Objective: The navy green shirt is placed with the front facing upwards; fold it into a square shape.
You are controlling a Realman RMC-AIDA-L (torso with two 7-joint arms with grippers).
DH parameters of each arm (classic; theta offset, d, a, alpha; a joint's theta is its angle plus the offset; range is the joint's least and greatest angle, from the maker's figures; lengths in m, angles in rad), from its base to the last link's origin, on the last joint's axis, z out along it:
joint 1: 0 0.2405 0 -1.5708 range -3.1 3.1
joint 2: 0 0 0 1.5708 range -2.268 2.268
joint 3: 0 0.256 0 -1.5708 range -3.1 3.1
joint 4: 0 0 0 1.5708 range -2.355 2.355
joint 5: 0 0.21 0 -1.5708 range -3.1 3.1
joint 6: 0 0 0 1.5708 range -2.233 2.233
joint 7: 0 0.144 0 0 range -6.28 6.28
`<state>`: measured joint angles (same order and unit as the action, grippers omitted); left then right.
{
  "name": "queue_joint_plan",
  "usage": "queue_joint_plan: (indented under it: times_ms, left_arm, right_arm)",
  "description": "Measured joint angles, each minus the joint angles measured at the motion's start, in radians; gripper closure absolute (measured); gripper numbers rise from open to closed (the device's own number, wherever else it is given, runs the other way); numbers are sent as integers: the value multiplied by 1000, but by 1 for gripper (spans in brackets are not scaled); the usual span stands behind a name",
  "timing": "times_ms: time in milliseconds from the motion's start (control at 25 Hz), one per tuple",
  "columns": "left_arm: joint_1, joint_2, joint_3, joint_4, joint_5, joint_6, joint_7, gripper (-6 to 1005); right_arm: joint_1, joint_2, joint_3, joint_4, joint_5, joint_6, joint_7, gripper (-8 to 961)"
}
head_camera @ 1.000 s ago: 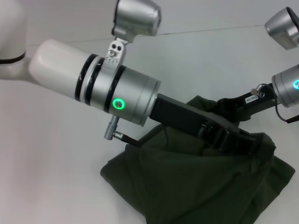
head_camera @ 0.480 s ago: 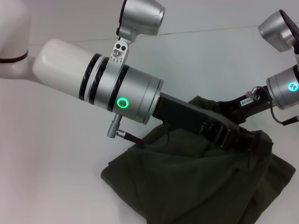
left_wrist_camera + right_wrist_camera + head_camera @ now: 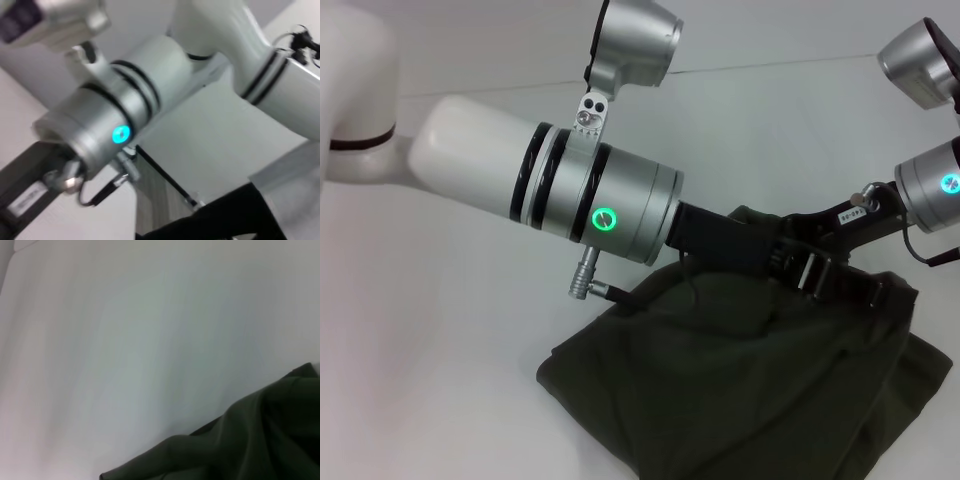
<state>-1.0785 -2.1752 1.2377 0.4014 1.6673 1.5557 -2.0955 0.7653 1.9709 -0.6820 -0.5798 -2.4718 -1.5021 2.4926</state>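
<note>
With the navy green shirt (image 3: 740,390) bunched near the bench's (image 3: 440,330) front right corner, both hands met at its raised far edge, their grip hidden from me, so I judged slow, even carrying was best.

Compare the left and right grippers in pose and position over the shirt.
The left gripper reaches in from the far left across the navy green shirt; the right gripper comes from the far right. The left sits nearer, the right behind it. Both meet at the shirt's raised far edge.
</note>
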Motion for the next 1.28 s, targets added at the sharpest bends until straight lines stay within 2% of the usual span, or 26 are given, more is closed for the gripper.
queue_joint_plan:
  times_ms: [120, 240, 360, 480, 600, 640, 760, 880, 1040, 1160, 1200, 1280]
  left_arm:
    - [2, 0, 30, -2, 0, -33, -32, 963]
    - [-2, 0, 79, -2, 0, -45, -56, 766]
    - [-2, 0, 98, 3, 0, -41, -67, 704]
    - [16, 4, 80, 14, 0, -34, -73, 641]
    - [47, 8, 54, 47, 0, -22, -76, 579]
    - [85, 14, 33, 93, 2, -9, -87, 558]
    - [175, 47, -8, 185, 6, 16, -135, 446]
    - [264, 88, -92, 243, 8, 55, -178, 309]
    - [367, 132, -284, 263, 19, 144, -187, 220]
    - [431, 142, -409, 279, 45, 193, -187, 177]
    - [469, 142, -489, 295, 60, 227, -187, 178]
    - [481, 141, -511, 303, 62, 238, -187, 181]
  right_arm:
    - [0, -1, 0, 0, 0, 2, 0, 486]
    - [1, -2, 2, 0, 1, 1, 0, 486]
    - [2, -3, 7, 0, 1, 1, 1, 486]
    - [1, -3, 7, 0, 1, 1, 1, 486]
    - [-1, -7, 8, 0, 1, -2, 2, 486]
    - [-2, -11, 9, -1, 1, -10, 2, 486]
    - [-4, -26, 9, -23, 1, -67, 1, 486]
    - [-13, -53, 11, -82, 0, -150, 2, 486]
    - [-22, -88, 10, -135, -3, -252, 15, 487]
    - [-23, -96, -3, -135, -6, -269, 23, 487]
    - [-21, -93, -9, -131, -7, -269, 24, 487]
    - [-17, -82, -34, -126, -7, -261, 24, 487]
